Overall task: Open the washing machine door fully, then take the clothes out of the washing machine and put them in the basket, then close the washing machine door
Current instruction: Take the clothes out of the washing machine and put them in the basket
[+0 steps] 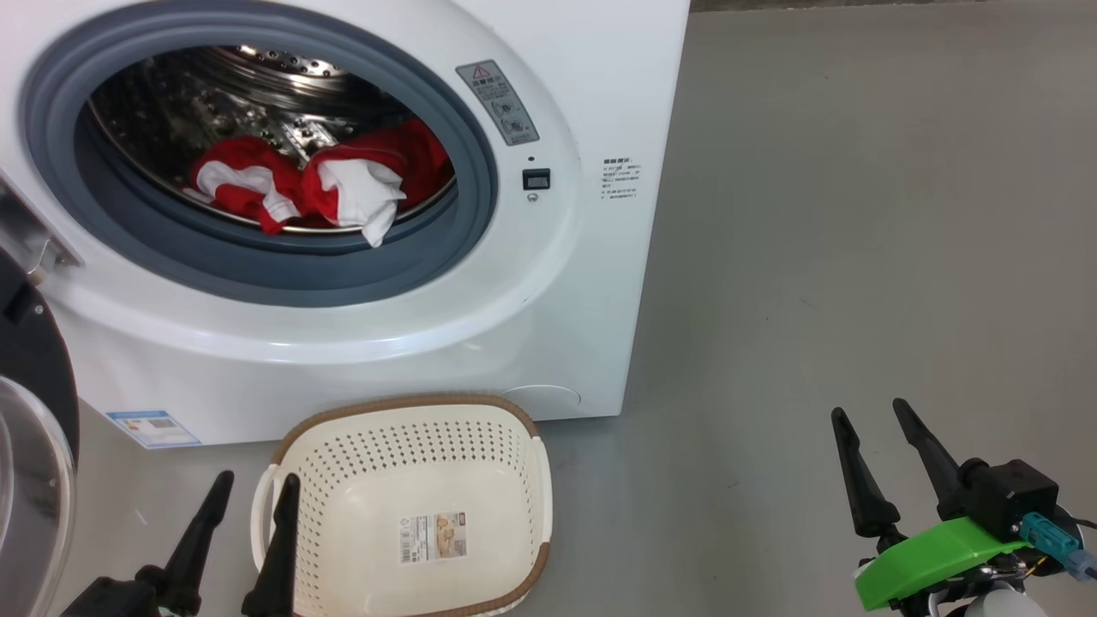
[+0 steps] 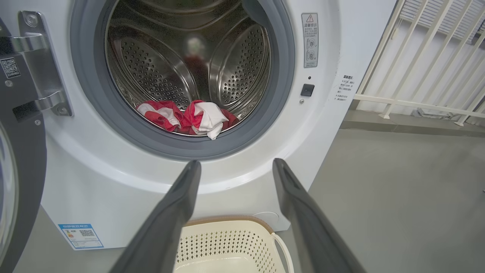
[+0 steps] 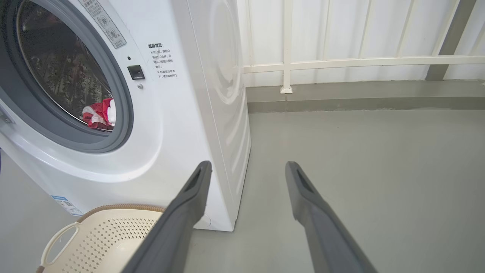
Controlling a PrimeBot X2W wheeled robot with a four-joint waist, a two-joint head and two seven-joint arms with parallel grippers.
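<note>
Two long-fingered dark hands sit nearest the head camera, both empty with fingers spread apart. The left hand shows over the left rim of the basket, and the right hand is well off to the right above bare floor. Just beyond the left hand, the small cream-white perforated plastic basket with a brown woven-look rim stands on the floor just before the machine's foot, holding nothing but its paper label. At the left edge, the round door with glossy black rim and clear glass bowl stands swung wide. Behind the basket rises the big white front-loading washing machine. The bright red and white clothes lie bunched at the front of the steel drum, one white fold hanging onto the grey gasket. The opening step looks done, so unloading appears to be in hand. Next, a hand would need to reach through the port and pinch the bunched fabric. Smooth grey floor runs back to a white barred railing.
</note>
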